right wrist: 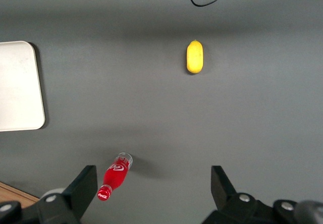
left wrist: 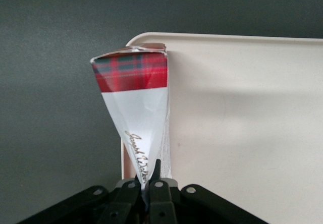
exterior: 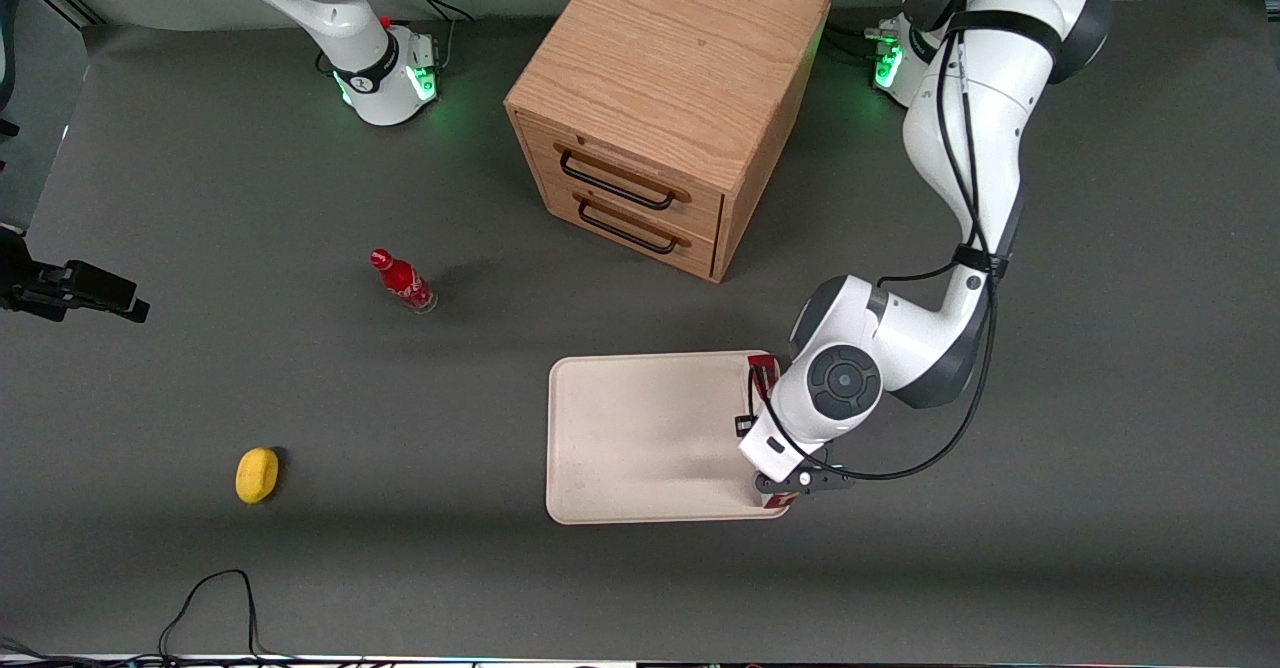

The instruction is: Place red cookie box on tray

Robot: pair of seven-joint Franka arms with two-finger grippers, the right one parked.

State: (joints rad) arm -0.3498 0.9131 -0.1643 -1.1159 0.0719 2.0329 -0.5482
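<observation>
My left gripper (left wrist: 149, 177) is shut on the red cookie box (left wrist: 132, 98), pinching its thin pale face between the two fingers. The box has a red tartan band at its outer end and hangs over the rim of the cream-white tray (left wrist: 242, 123), at the tray's edge toward the working arm's end. From the front, the wrist covers most of the box; a red corner of the box (exterior: 764, 369) shows above the tray (exterior: 640, 438). The tray lies flat on the dark table with nothing on its surface.
A wooden two-drawer cabinet (exterior: 660, 98) stands farther from the front camera than the tray. A small red bottle (exterior: 403, 283) and a yellow fruit (exterior: 257, 474) lie toward the parked arm's end. A black cable (exterior: 215, 588) loops at the table's near edge.
</observation>
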